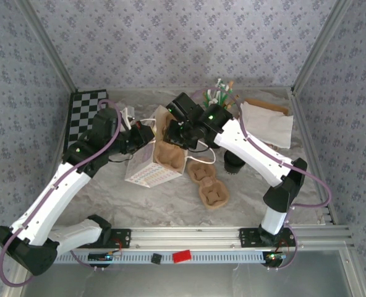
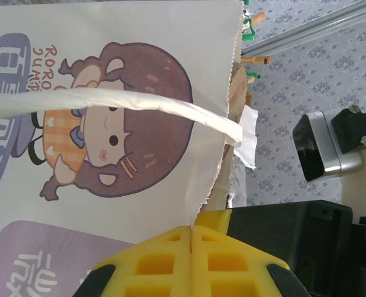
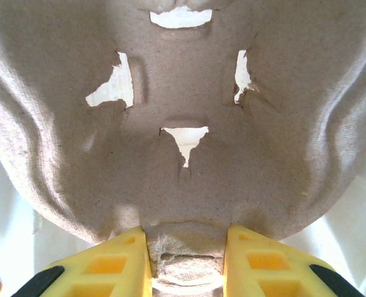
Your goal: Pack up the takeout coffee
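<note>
The takeout coffee (image 1: 234, 163), a small dark cup, stands on the table half hidden under my right forearm. A white printed paper bag (image 1: 147, 168) stands open mid-table. My left gripper (image 1: 144, 137) is shut on the bag's top edge (image 2: 198, 210), its yellow fingertips (image 2: 170, 244) pressed together beside the white handle (image 2: 127, 102). My right gripper (image 1: 183, 141) grips a brown pulp cup carrier (image 1: 170, 154), which sits in the bag's mouth. In the right wrist view the carrier (image 3: 183, 93) lies ahead of the gripper (image 3: 186, 263), its ridge between the fingers.
Another pulp carrier (image 1: 209, 184) lies on the marbled table top right of the bag. Green-and-white stirrers (image 1: 220, 94) and a white napkin pile (image 1: 269, 122) are at the back right. A checkered board (image 1: 84, 114) leans at the back left.
</note>
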